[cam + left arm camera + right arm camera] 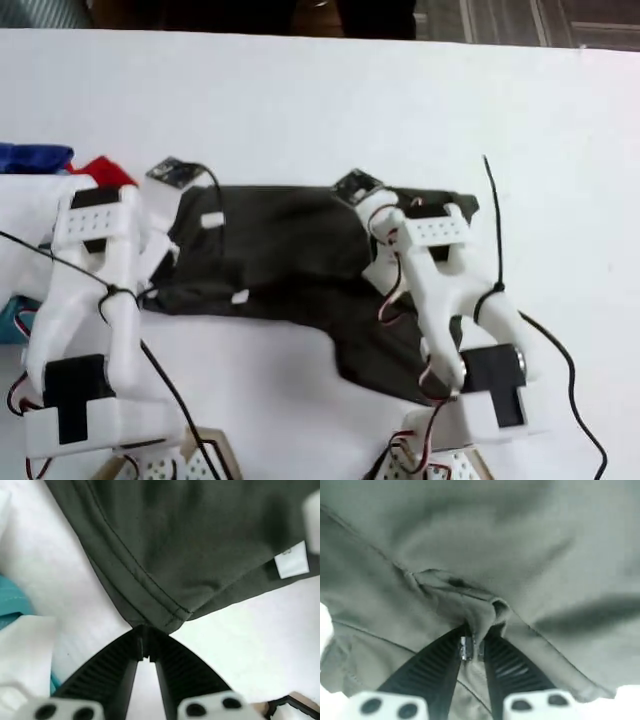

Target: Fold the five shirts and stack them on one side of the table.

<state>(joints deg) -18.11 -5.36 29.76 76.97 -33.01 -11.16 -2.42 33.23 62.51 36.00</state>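
The dark shirt (290,255) lies spread across the middle of the high view, partly flat, with its lower right part bunched under an arm. In the left wrist view its stitched hem runs down to a corner, and the left end effector (147,642) is pressed together on that very tip, holding only a small bite of cloth. A white label (291,560) sits on the fabric toward the right edge of that picture. In the right wrist view the right end effector (472,642) pinches a raised pucker of the same shirt, with creases radiating from the grip.

At the left edge of the high view, other garments are heaped: white cloth (30,200), a blue piece (35,157) and a red one (100,170). All of it rests on the white table (400,100).

The main risk appears to be the left grip, since so little hem is caught that a pull could slip it free and drop the corner mid-fold. The right pinch may have gathered more than one layer, which would drag the shirt into a wrinkled lump rather than a clean fold. Uneven pulling between the two arms could also skew the crease or sweep the shirt into the nearby heap.
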